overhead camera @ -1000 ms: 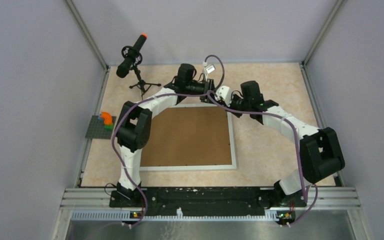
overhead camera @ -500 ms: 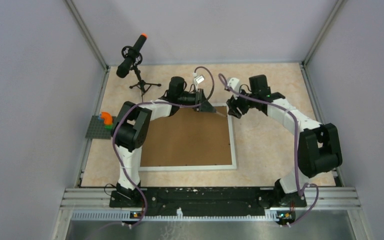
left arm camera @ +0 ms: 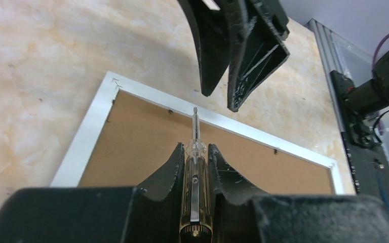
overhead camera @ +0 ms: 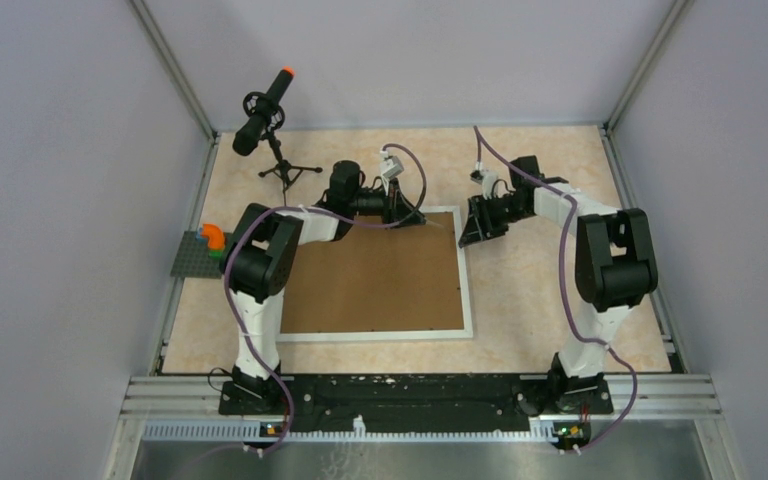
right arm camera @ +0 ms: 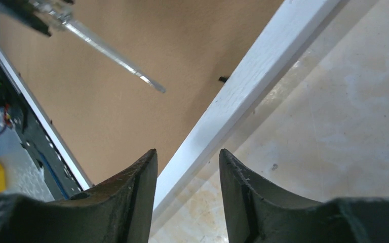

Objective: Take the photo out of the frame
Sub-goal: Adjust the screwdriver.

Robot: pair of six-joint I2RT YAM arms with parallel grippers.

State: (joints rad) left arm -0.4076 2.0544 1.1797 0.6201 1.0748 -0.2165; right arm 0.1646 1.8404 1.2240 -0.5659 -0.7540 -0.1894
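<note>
The frame point(overhead camera: 468, 290) lies face down on the table, its brown backing board point(overhead camera: 380, 270) up inside the white border point(left arm camera: 88, 131). The photo is hidden under the board. My left gripper point(left arm camera: 196, 147) is shut on a clear-handled screwdriver point(left arm camera: 196, 172), whose tip points at the right border. It hovers over the frame's far edge point(overhead camera: 410, 218). My right gripper point(right arm camera: 188, 152) is open with nothing between its fingers. It straddles the right border point(right arm camera: 248, 76) near the far right corner point(overhead camera: 470, 232). The screwdriver shaft point(right arm camera: 116, 58) shows in the right wrist view.
Small black tabs point(left arm camera: 170, 110) hold the board along the border, one near the right gripper point(right arm camera: 223, 79). A microphone on a tripod point(overhead camera: 260, 115) stands at the far left. A grey baseplate with coloured bricks point(overhead camera: 203, 250) sits at the left edge.
The two grippers were close together over the far edge and have parted. The right one opened and swung right to the frame's border. The left one drew back left with the screwdriver.
</note>
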